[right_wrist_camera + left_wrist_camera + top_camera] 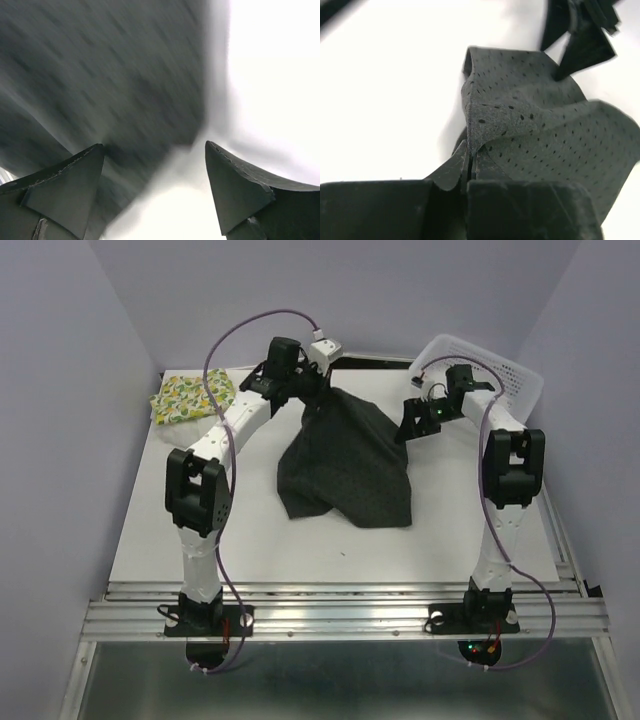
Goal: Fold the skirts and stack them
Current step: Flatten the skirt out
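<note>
Near edge: metal rail (pixel 340 615) with both arm bases bolted on, left and right. Beyond it, a broad strip of bare white counter (pixel 200 540) runs up to the hem of the black skirt (pixel 345 465). This is the widest open room in view.

Lavender walls (pixel 60 440) close in at left, right and back. The counter's right edge sits close to the right arm's upright links.

Far-left corner: lemon-print skirt (pixel 190 400), folded, on top of a folded white skirt (pixel 185 435) whose edge shows on the near side. The left forearm passes just beside this stack. Far-right corner: white mesh basket (pixel 520 380), just behind the right wrist.

The black skirt is mid-counter. Its top is lifted to a peak at the far side, and its lower part is spread and rumpled on the counter, well apart from the stack and the basket.

Left tool (pixel 312 390): together, clamped on the black skirt's top edge. In the left wrist view the tool (pixel 470 162) pinches a fold of perforated dark cloth (pixel 535 130) that rises from between the closed fingers.

Right tool (pixel 412 422): fingers wide apart, holding nothing, just beside the skirt's upper right edge. In its own view the tool (pixel 155 150) is spread, with blurred black cloth (pixel 100 75) beyond the left finger and white counter beyond the right. Cannot tell whether a finger touches the cloth.
</note>
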Motion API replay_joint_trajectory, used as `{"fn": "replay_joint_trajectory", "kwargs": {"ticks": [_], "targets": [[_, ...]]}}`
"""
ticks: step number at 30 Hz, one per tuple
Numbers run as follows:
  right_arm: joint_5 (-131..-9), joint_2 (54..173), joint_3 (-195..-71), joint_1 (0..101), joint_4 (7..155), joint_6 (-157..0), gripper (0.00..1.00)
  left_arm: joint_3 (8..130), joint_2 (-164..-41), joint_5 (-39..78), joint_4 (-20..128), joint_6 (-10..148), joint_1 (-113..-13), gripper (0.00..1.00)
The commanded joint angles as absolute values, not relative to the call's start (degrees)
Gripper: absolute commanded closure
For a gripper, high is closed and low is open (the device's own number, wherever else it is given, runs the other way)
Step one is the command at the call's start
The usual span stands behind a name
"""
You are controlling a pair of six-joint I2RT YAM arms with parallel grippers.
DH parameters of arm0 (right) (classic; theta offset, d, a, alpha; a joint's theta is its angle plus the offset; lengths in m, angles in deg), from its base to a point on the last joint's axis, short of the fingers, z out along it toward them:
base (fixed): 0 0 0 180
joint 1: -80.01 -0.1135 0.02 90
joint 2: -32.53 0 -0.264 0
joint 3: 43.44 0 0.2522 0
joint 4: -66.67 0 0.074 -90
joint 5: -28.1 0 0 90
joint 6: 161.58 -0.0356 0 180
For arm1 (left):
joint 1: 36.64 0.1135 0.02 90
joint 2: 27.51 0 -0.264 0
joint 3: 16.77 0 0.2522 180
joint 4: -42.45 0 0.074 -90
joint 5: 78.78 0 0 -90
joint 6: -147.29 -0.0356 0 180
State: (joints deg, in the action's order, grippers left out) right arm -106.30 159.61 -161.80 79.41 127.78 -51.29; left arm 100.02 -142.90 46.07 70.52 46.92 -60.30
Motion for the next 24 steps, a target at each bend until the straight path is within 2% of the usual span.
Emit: {"fn": "replay_joint_trajectory", "kwargs": {"ticks": [1,4,8,12,14,15,16,17,21,24], "targets": [[-106.5,153.0,-167.9,82.6,119.7,-62.8,0.13,110.8,-134.9,28.6,78.7,32.7,-62.8,1.0],[-108.6,152.4,-171.6,87.3,118.4,-67.0,0.12,107.3,-130.5,25.0,79.3,23.9,-69.5,1.0],[-110.5,148.9,-171.9,90.4,118.8,-65.4,0.12,90.2,-125.1,18.2,77.7,15.5,-82.3,1.0],[-111.6,146.3,-169.2,90.4,122.8,-59.7,0.12,77.7,-126.6,12.5,74.0,13.7,-94.0,0.98],[-112.3,145.5,-168.4,90.4,126.8,-55.5,0.12,74.9,-128.4,13.3,73.1,16.4,-96.8,0.82],[-112.5,145.4,-168.3,90.4,128.5,-53.8,0.12,74.5,-130.3,13.4,73.0,17.6,-97.2,0.49],[-113.0,145.6,-168.3,90.4,132.1,-50.5,0.12,74.5,-131.1,13.5,73.2,18.6,-97.5,0.35],[-113.1,145.6,-167.9,90.4,133.8,-48.5,0.12,74.4,-132.0,13.6,73.2,20.4,-97.6,0.15],[-113.3,146.3,-165.1,90.4,142.4,-40.2,0.15,73.4,-128.3,14.3,71.1,22.7,-96.8,0.13],[-112.8,144.7,-160.3,89.2,145.6,-34.3,0.19,73.8,-123.9,20.1,71.2,25.5,-92.4,0.13]]}}
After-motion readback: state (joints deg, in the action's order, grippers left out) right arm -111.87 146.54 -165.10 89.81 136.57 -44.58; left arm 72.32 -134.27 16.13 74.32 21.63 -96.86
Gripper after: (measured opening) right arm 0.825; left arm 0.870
